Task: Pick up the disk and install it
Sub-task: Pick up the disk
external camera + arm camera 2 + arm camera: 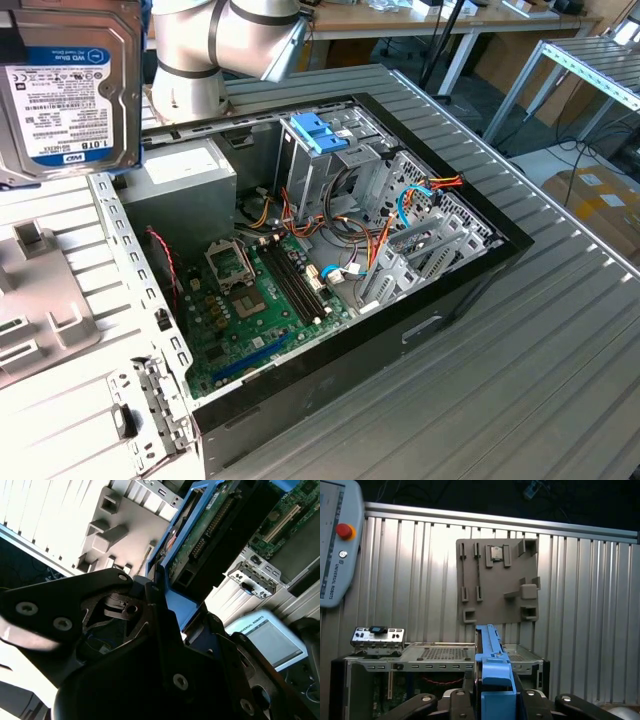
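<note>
Your end effector [495,696] was pinched on the disk [491,652]. In the first wrist view its black fingers [468,687] pressed against either side of the light-blue carrier rail, which you saw edge-on. In the second wrist view the end effector [182,614] gripped that same blue frame, and the disk [220,535] showed its green circuit board and dark connector edge beyond the fingers. In the exterior view your disk [65,90] sat high at the exterior view's left, label side toward the camera, held apart from the open computer case [455,290]. The robot arm [220,45] stood behind the case. Inside the case lay the green motherboard [255,300], the grey power supply [180,185] and a tall metal drive cage [345,175] with a blue bracket [320,130] on top, beside a tangle of coloured cables [420,195]. The case rested on the ribbed metal worktop [530,390]. A grey fixture plate [497,580] lay on the worktop beyond the case in the first wrist view, and a teach pendant [335,545] sat well apart from it.
</note>
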Tool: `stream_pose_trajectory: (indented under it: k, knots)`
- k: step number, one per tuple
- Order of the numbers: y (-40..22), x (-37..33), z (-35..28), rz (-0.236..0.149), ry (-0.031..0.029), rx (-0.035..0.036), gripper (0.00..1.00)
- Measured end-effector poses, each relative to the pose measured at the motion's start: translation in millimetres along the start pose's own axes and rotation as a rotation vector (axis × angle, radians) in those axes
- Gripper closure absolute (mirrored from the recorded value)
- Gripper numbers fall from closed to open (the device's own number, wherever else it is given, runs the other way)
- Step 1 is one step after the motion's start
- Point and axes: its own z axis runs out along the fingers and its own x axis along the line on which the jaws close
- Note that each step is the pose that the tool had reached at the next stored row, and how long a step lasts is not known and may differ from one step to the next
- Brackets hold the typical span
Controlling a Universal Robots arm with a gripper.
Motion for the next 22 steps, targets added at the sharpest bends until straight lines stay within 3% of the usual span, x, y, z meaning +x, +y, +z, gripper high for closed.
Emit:
stream_pose_trajectory:
  k: [20, 22]
  knots:
    - [-6.2, 10.8, -0.8, 0.000, -0.0001, 0.0001, 0.63]
    - [-11.8, 20.9, -1.5, 0.000, -0.0001, 0.0001, 0.63]
